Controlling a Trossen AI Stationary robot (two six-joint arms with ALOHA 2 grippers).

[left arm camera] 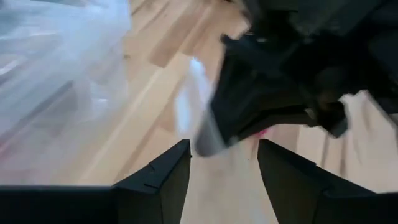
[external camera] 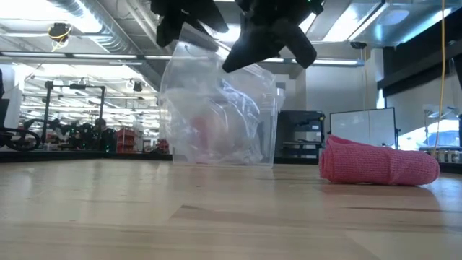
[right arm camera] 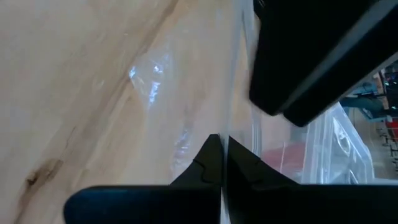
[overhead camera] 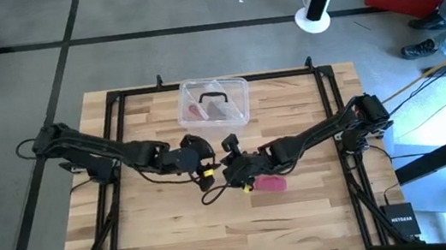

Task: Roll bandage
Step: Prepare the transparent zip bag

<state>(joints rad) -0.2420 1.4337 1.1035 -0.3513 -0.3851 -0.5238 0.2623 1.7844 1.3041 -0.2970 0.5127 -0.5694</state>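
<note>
The bandage (overhead camera: 271, 185) is a rolled pink cylinder lying on its side on the table, right of centre; it also shows in the low view (external camera: 379, 166). No gripper touches it. My two grippers meet above the table's middle, just left of the roll. My right gripper (right arm camera: 222, 140) is shut on a clear plastic wrapper (left arm camera: 198, 121). My left gripper (left arm camera: 224, 146) is open and empty, facing my right gripper from the left, with the wrapper just ahead of its fingertips. My right gripper pinches a thin sheet of the clear wrapper (right arm camera: 229, 106) between its two shut fingers. The film runs forward from the fingertips. In the left wrist view the wrapper hangs slack below the gripper, clear of the table.
A clear plastic box (overhead camera: 214, 102) with a dark and a reddish item inside stands at the table's far middle, just behind the grippers; it also shows in the low view (external camera: 220, 108). A dark frame (overhead camera: 116, 100) runs along the table's edges.
</note>
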